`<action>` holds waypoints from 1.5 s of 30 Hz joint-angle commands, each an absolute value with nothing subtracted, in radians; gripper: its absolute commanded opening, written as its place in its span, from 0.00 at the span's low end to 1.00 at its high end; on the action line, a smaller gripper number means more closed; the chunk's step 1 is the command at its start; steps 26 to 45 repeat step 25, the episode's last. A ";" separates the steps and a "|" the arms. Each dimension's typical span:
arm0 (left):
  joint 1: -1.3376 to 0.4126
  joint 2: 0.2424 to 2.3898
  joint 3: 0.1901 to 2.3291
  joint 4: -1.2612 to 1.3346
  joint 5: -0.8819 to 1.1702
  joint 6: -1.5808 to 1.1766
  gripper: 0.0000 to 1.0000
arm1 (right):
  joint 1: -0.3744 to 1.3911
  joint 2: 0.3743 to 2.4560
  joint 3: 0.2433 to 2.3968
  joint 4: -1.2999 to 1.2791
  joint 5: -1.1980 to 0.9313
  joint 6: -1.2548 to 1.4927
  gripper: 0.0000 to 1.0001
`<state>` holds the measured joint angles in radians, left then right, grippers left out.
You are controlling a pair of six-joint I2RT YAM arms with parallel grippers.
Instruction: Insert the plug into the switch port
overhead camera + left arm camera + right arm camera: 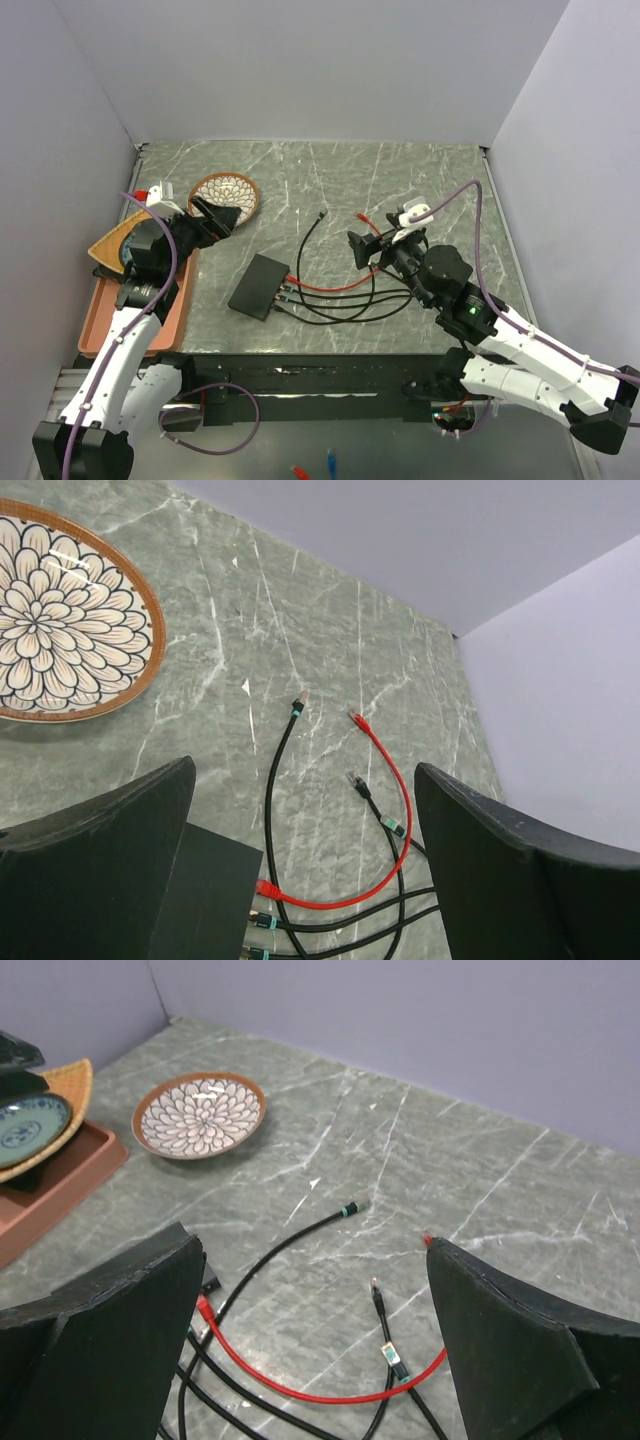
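Note:
The flat black switch [260,286] lies at the table's middle left, its socket edge facing right. A red cable and black cables are plugged into that edge. Three loose plugs lie on the marble: a red plug [354,718], a black plug with a teal band [299,702] and another black plug [352,777]. My left gripper [222,218] hangs open and empty above and left of the switch [205,900]. Right of the cables, my right gripper [362,248] stands open and empty over the loose plugs, and its camera shows the red plug [428,1241] beside its right finger.
A round patterned dish [226,194] sits at the back left. A brown tray [100,320] with stacked plates runs along the left edge under the left arm. The cable loops [340,300] spread between the switch and the right arm. Side walls close in on both sides.

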<state>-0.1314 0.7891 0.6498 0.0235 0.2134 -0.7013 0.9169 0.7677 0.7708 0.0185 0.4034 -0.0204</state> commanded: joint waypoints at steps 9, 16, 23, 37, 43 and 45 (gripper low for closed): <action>-0.127 0.718 0.604 0.064 0.025 -0.758 0.96 | 0.920 0.753 0.766 0.084 0.410 -0.017 0.99; -0.127 0.693 0.577 0.069 -0.054 -0.756 0.96 | 0.919 0.764 0.738 0.130 0.417 -0.029 0.99; -0.127 0.690 0.537 0.126 -0.046 -0.724 0.96 | 0.920 0.775 0.715 0.166 0.527 -0.044 0.99; -0.129 0.686 0.519 0.146 -0.072 -0.706 0.96 | 0.916 0.776 0.683 0.185 0.592 -0.063 0.99; -0.129 0.686 0.519 0.146 -0.072 -0.706 0.96 | 0.916 0.776 0.683 0.185 0.592 -0.063 0.99; -0.129 0.686 0.519 0.146 -0.072 -0.706 0.96 | 0.916 0.776 0.683 0.185 0.592 -0.063 0.99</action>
